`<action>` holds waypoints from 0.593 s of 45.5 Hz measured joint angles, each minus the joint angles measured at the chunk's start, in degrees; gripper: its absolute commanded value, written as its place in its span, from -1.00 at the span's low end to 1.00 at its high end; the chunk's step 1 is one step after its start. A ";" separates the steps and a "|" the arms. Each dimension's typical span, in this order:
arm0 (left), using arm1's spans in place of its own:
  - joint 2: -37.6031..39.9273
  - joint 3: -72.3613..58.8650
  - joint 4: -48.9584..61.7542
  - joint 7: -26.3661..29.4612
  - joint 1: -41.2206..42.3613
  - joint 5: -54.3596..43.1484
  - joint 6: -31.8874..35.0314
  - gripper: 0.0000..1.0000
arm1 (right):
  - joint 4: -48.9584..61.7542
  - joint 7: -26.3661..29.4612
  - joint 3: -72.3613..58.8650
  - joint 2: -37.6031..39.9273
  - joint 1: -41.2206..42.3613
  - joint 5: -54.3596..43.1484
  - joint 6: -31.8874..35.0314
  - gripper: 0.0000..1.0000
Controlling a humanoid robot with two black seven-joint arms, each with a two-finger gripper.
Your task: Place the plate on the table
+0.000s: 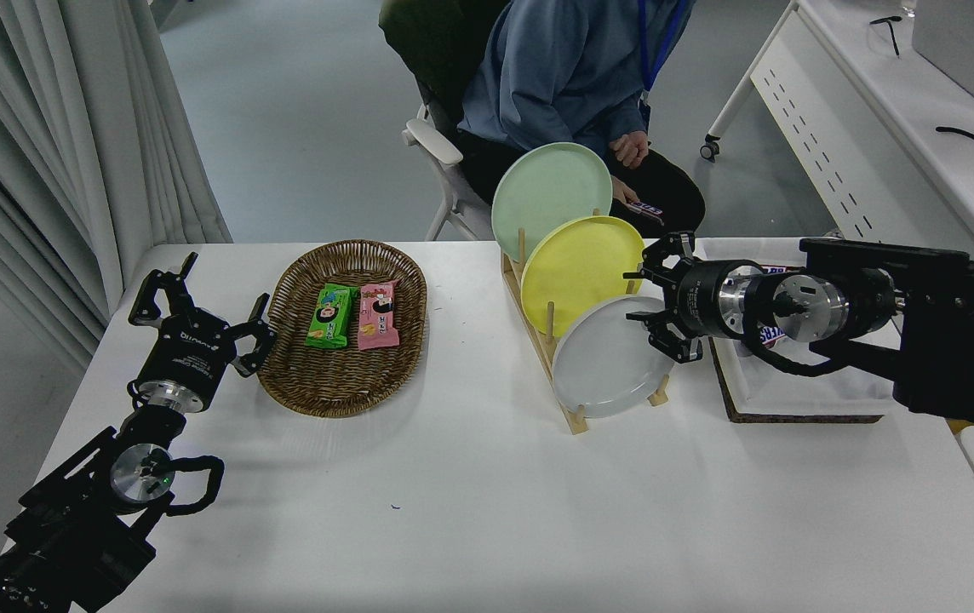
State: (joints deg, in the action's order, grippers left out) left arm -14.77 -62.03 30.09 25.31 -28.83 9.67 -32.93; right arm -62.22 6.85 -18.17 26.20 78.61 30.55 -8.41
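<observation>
Right claw: fingers half open, level with plate's upper right rim, holding nothing.
Plate: upright in wooden rack, front slot, just left of claw.
Left claw: spread, parked at lower left.
Bench: carries rack.

Looks like an office or robotics lab set up for testing. Grey-blue bare floor, pale pleated curtains along the left, a white desk on castors with a perforated side panel at the right, carrying a laptop and cables. Seated on a white-armed office chair at the far side of a white table: a person in a blue top with a lanyard. On the table, staged props: a wicker basket of snacks, coloured plates in a wooden rack.
</observation>
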 measured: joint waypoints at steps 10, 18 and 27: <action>0.00 0.00 0.00 0.00 0.00 0.00 0.00 1.00 | 0.28 0.05 0.50 -0.07 0.03 -0.05 -0.18 -0.10; 0.00 0.00 0.00 0.00 0.00 0.00 0.00 1.00 | 0.61 0.07 0.91 -0.12 -0.07 -0.07 -0.24 -0.10; 0.00 0.00 0.00 0.00 0.00 0.00 0.00 1.00 | 0.97 0.08 1.10 -0.25 -0.16 -0.11 -0.27 -0.16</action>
State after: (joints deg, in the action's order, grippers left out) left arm -14.77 -62.03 30.09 25.31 -28.83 9.67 -32.93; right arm -61.25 6.94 -17.07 25.95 78.45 30.44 -8.68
